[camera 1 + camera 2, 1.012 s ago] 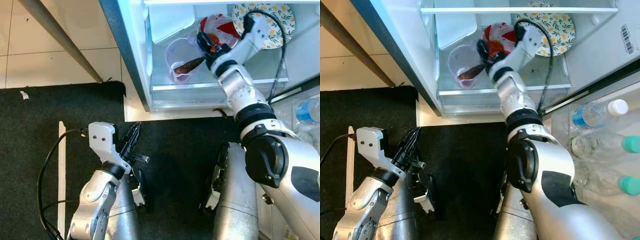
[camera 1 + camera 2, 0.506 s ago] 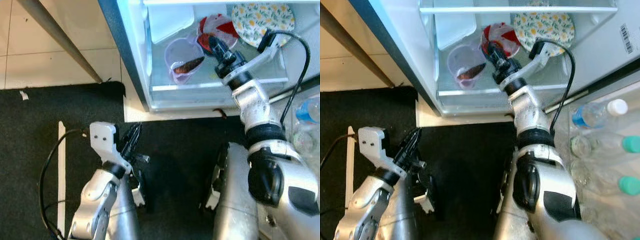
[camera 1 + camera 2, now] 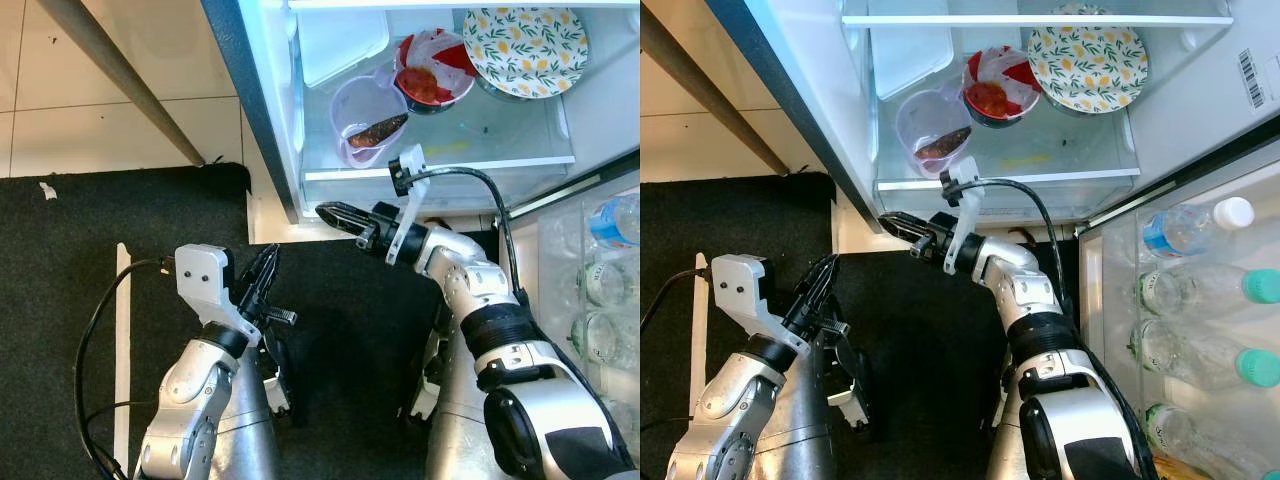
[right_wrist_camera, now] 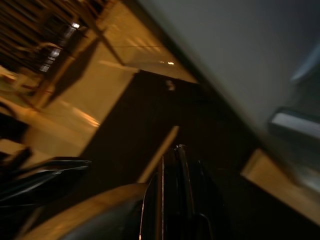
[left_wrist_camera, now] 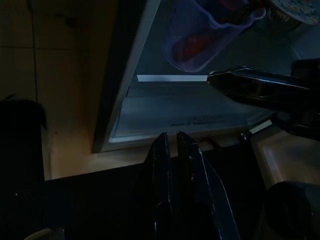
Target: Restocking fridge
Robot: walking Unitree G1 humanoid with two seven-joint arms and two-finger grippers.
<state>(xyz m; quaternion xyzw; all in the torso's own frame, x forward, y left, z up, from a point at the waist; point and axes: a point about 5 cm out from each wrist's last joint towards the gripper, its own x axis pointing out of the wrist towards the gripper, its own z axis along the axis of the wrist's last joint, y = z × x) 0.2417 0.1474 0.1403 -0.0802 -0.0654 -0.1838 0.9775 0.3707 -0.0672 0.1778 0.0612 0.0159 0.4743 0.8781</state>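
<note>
The clear plastic jug (image 3: 366, 120) with dark food inside is seen on the fridge shelf (image 3: 500, 150), beside the red bowl (image 3: 432, 72) and patterned plate (image 3: 527, 50). It is judged light, stiff and slippery, best gripped at the rim. The right gripper (image 3: 335, 214) is held outside below the shelf, fingers pressed together and empty; the left gripper (image 3: 262, 284) is idle, likewise closed.

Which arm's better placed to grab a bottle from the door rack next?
Probably right. The bottles stand on the robot's right, and the right gripper, fingers shut and empty, is raised by the fridge shelf. The left gripper sits low over the dark mat.
</note>
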